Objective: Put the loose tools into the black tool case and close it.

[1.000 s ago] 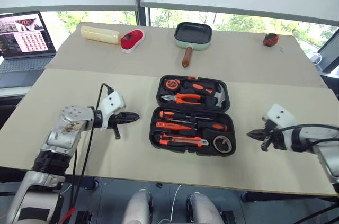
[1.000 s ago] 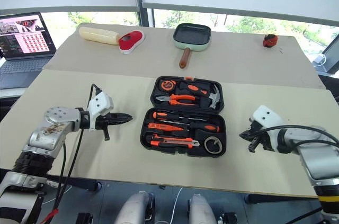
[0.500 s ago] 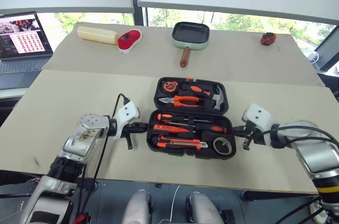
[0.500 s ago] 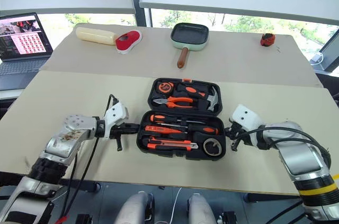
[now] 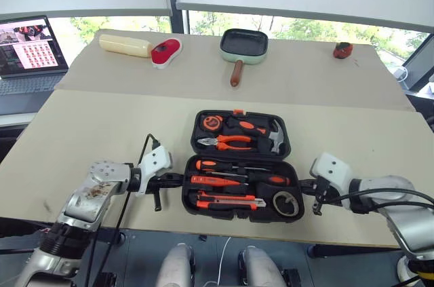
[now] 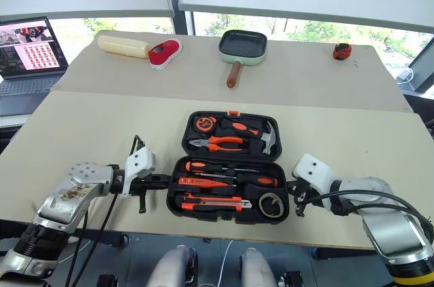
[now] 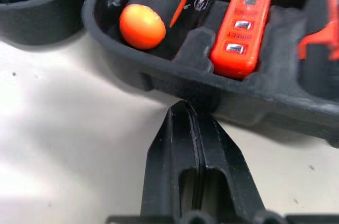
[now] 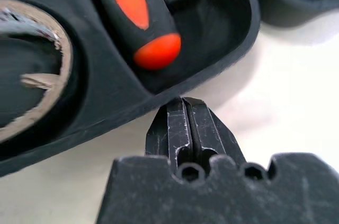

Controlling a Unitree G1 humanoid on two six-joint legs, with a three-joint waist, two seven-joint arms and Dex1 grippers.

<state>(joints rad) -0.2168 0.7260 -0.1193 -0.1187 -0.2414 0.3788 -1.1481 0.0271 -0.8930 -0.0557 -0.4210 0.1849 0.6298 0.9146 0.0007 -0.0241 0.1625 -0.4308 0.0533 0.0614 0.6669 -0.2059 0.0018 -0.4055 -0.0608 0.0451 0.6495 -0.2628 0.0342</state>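
A: How are the jaws seen?

B: The jaws of the left gripper (image 7: 186,108) are pressed together, with nothing between them, and their tip is set against the left end wall of the black plastic hinged tool case (image 5: 192,200). The jaws of the right gripper (image 8: 185,103) are likewise together and empty, and their tip meets the case's right end wall.

A: Where is the case placed?

B: It lies open near the desk's (image 5: 102,124) front edge, about midway along it. In its nearer half, two long screwdrivers with orange-black handles (image 5: 234,165), a small all-orange tester screwdriver (image 7: 242,28), a black-orange utility knife (image 5: 227,199) and a small black tape roll (image 5: 286,202) are seated. A green square frying pan with a brown handle (image 5: 243,47) is seen by the far edge.
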